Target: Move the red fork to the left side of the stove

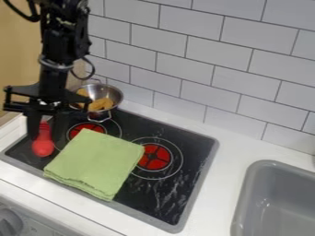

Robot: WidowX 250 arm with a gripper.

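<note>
Red fork (43, 146) is sitting between the jaws of the gripper (46, 138), its rounded end projecting below them; whether they are clamping it cannot be told.

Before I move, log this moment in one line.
claw at red utensil | utensil over left part of stove | grip unclear | green cloth on stove | metal pot at back left

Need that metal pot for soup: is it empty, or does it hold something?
Not empty: yellow-orange pieces lie inside the metal pot, with bare metal showing beside them.
</note>
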